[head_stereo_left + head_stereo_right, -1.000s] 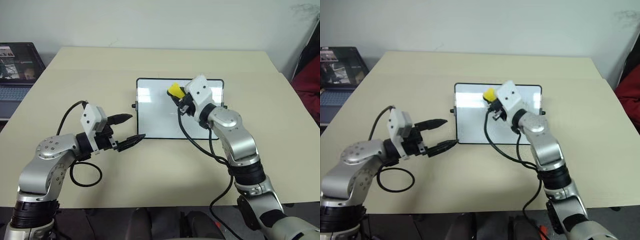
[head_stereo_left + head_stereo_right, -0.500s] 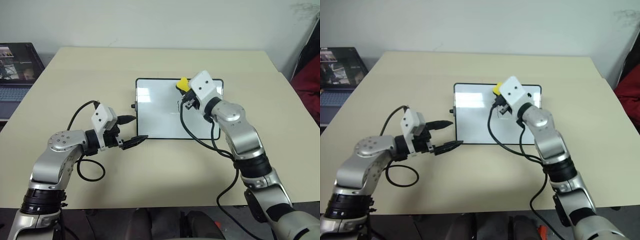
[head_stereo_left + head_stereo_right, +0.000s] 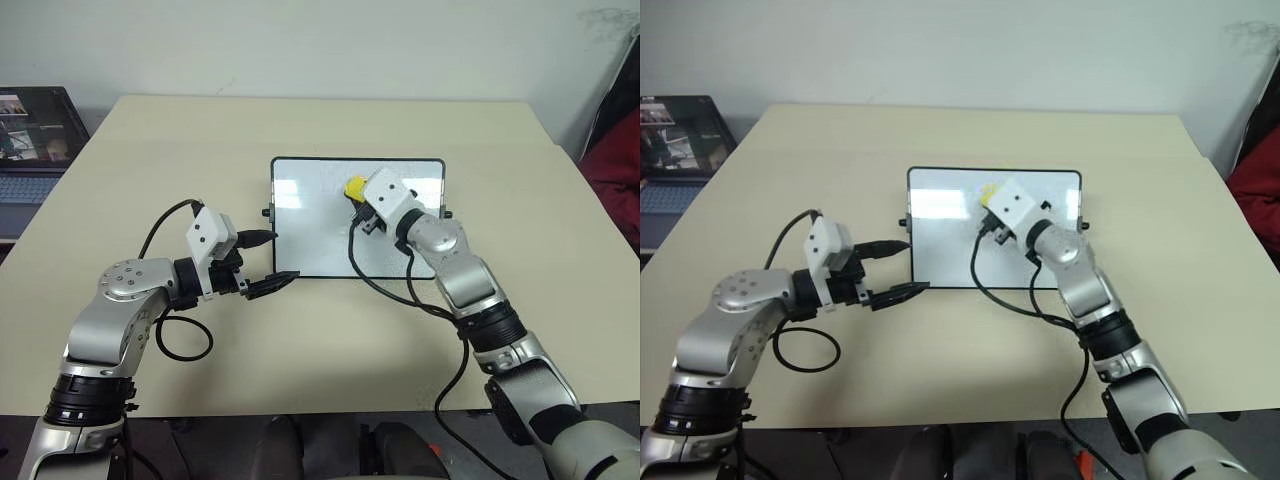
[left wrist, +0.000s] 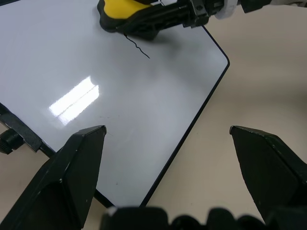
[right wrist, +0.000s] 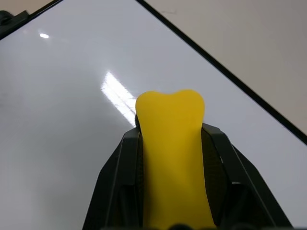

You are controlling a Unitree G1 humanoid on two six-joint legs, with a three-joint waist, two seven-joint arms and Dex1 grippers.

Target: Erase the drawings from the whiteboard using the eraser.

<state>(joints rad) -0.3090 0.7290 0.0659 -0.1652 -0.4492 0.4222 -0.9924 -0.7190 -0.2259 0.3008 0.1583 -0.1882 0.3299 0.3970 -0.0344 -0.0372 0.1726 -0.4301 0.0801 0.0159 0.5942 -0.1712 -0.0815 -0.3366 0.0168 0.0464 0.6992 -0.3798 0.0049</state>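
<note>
The whiteboard lies flat at the middle of the table, black-framed and glossy. My right gripper is shut on the yellow eraser and holds it low over the board's far middle part. In the right wrist view the eraser sits squeezed between the two black fingers. One of the drawings, a thin black squiggle, runs out from beside the eraser. My left gripper stands open at the board's near left corner, with one fingertip over the frame and nothing between its fingers.
A laptop sits off the table's left edge. A red thing stands off the right edge. Black cables hang from both arms, the right one trailing across the board's near edge.
My right gripper has carried the eraser from the board's far edge down and a little to the left over the white surface. The left gripper has kept its place by the corner.
</note>
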